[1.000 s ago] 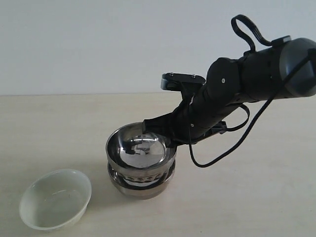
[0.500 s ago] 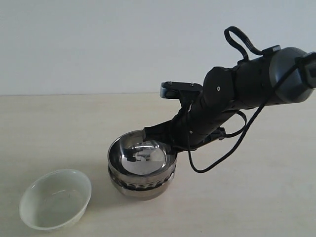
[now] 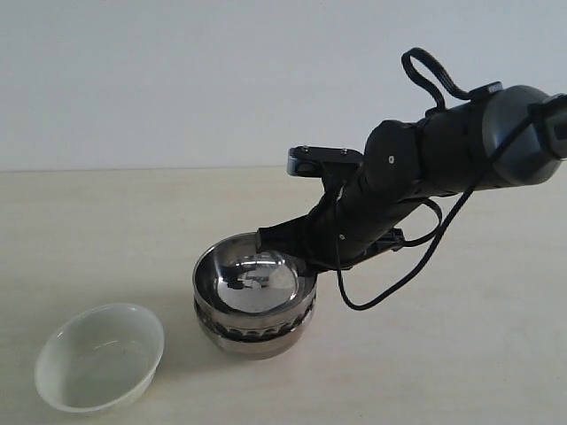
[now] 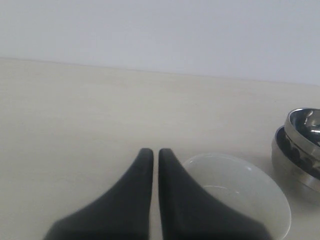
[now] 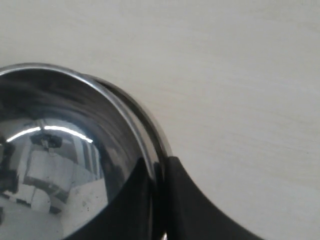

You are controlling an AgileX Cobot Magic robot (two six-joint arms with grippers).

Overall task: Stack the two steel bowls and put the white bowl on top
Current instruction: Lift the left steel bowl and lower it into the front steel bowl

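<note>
- Upper steel bowl point(image 3: 252, 279) sits nested in lower steel bowl point(image 3: 252, 336); right end effector point(image 5: 160, 167) pinches its rim.
- Left end effector point(image 4: 152, 152) closed, empty, near white bowl point(image 3: 99, 356) on the surface point(image 3: 443, 354).
- Next up, probably: let go, fetch white bowl.

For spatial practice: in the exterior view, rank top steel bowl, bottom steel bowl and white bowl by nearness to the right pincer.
1. top steel bowl: rim inside the right pincer.
2. bottom steel bowl: directly underneath.
3. white bowl: apart, far left.
</note>
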